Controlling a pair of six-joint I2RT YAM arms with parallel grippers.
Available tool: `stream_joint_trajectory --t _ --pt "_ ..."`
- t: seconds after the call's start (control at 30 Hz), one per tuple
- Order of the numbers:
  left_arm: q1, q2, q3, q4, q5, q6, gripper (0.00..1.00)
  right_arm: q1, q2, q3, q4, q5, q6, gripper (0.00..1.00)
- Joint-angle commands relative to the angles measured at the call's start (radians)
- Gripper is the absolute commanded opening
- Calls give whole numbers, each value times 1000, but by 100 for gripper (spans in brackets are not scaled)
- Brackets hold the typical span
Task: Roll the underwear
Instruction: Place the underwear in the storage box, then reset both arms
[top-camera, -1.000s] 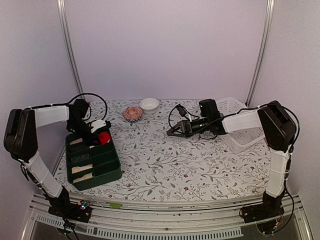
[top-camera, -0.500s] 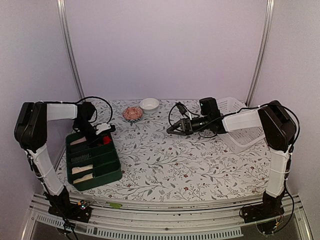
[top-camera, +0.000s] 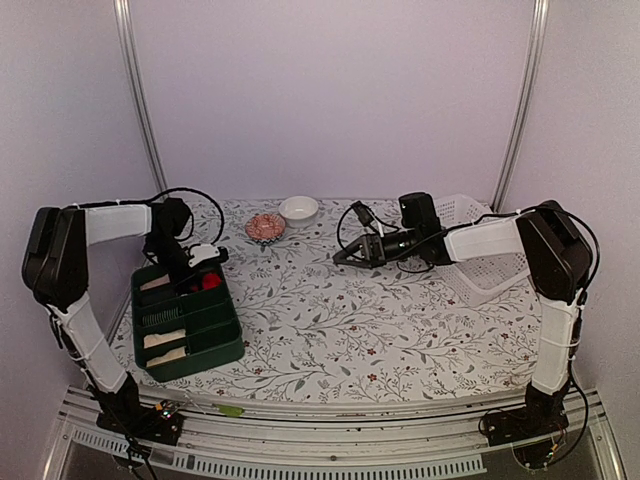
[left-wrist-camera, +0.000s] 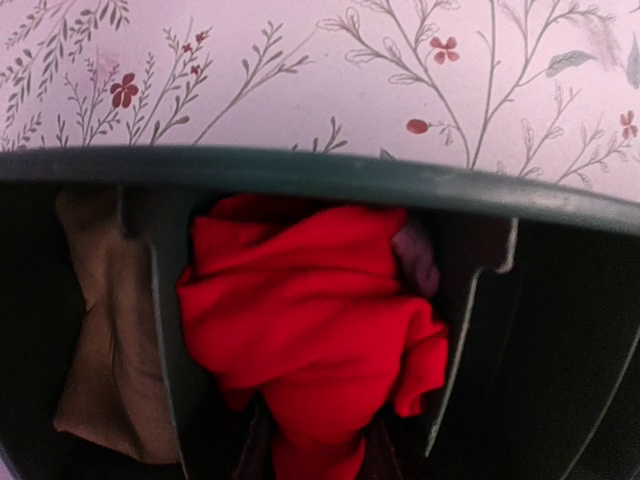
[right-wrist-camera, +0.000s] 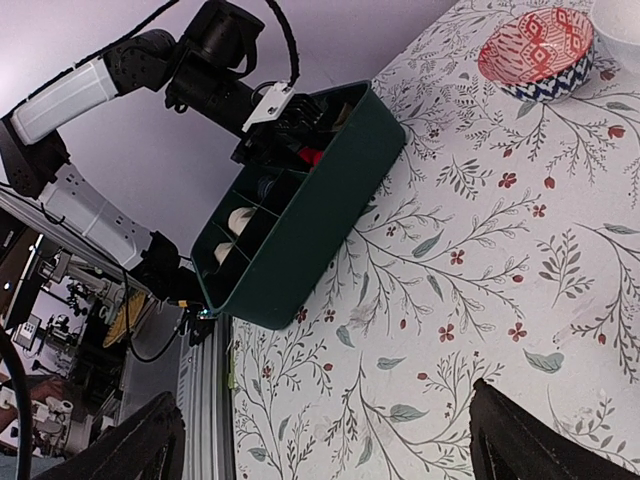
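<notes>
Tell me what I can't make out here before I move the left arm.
- Left gripper's grip: too small in the top view, fingertips only faint at the bottom edge of the left wrist view; whether it holds the red underwear is unclear.
- Red underwear's lower end: cut by the left wrist view's bottom edge.
- Tan underwear: partly behind a green tray divider, shadowed.
- White basket: right arm covers part, top view.

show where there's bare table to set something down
Bare: the middle and near edge of the table, between the green tray and the white basket. Crowded: the tray's compartments, and the far edge by the red bowl and white bowl.
</notes>
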Motion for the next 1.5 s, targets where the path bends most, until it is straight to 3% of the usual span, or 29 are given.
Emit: stream_joint_trajectory --t 0.0,0.27,0.53,0.63,0.73,0.77,1.03,1.23,1.37,1.47 --pt "0 -48 30 -75 -52 -5 33 -6 24 41 9 -32 -11 99" --pt "7 -62 55 -71 -47 -1 51 -5 23 45 3 -36 -19 99" --pt "1 -87 149 -73 -26 -31 59 -6 2 38 -2 -26 -21 99" --pt "-12 -96 218 -77 -55 -48 70 -12 -19 40 -5 -20 -18 99" --pt "-16 -109 317 -66 -74 -72 93 -27 -51 38 -13 -12 -15 99" --pt "-16 -111 345 -58 -79 -82 96 -33 -64 39 -16 -8 -15 99" --pt "-125 -117 481 138 -267 -244 96 -111 -198 77 -117 60 -25 99" --pt "-330 -60 523 342 -548 -276 96 -158 -252 221 -369 184 -83 99" --pt "-406 1 649 373 -497 -469 96 -198 -321 227 -430 272 -79 99" --pt "-411 43 702 328 -348 -620 96 -229 -388 187 -439 332 -66 99"
